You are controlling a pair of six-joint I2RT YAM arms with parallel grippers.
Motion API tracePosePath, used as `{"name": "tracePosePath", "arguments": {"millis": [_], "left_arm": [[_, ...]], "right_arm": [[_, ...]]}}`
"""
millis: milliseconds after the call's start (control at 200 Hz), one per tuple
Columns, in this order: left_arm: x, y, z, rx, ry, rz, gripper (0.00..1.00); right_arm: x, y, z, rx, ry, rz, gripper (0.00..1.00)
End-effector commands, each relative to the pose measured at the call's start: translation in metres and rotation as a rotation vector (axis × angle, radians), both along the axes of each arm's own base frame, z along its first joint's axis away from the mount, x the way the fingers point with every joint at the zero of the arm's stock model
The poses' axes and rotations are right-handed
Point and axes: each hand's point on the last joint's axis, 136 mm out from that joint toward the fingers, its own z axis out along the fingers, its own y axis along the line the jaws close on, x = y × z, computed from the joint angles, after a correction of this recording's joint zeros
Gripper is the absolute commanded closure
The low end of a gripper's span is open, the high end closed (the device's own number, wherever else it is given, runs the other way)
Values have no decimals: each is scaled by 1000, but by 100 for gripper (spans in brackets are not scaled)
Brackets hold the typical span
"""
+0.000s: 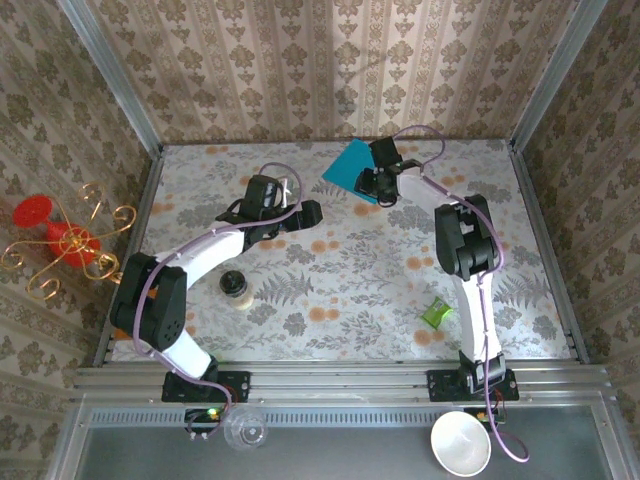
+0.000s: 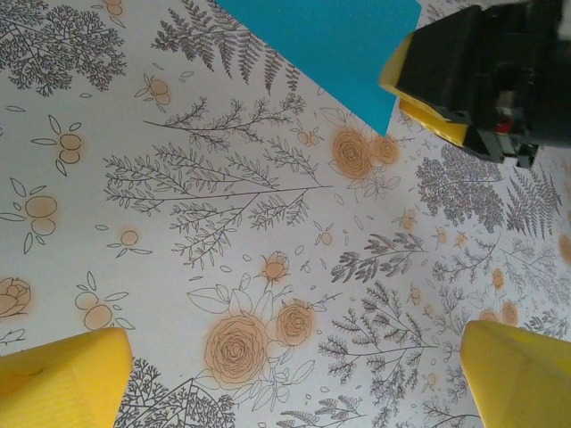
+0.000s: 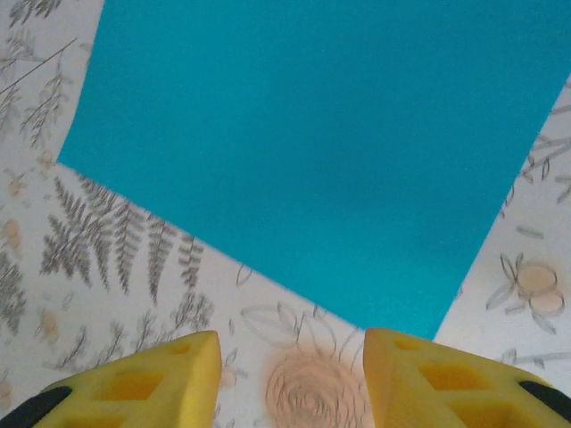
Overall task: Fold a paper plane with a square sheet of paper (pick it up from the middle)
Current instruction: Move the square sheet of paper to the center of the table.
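Note:
The square sheet of paper (image 1: 350, 166) is teal-blue and lies flat on the flowered tablecloth at the back middle, turned like a diamond. My right gripper (image 1: 376, 183) hovers at the sheet's right corner. In the right wrist view the sheet (image 3: 303, 143) spreads across the top and its near corner ends just ahead of the right gripper (image 3: 293, 348). The yellow fingers (image 3: 178, 374) stand partly apart over bare cloth with nothing between them. My left gripper (image 1: 281, 191) is to the sheet's left, wide open (image 2: 294, 357) over the cloth, with the sheet's corner (image 2: 330, 45) ahead of it.
A small green crumpled wrapper (image 1: 436, 313) lies near the right arm. A dark-lidded jar (image 1: 234, 286) stands by the left arm. A white bowl (image 1: 461, 443) and a clear glass (image 1: 245, 428) sit on the near shelf. Patterned walls close in the table.

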Motion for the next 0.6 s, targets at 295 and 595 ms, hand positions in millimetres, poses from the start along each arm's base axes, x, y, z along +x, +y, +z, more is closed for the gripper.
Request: {"name": "tracePosePath", "arguments": {"millis": [295,595], "left_arm": [[-8,3,9,-20,19,1,7],[-1,14,2,0,41,64,10]], "right_arm": [[27,-11,-33,-118,88,-21,54],[-14,-8,-59,-151,268,132,53]]}}
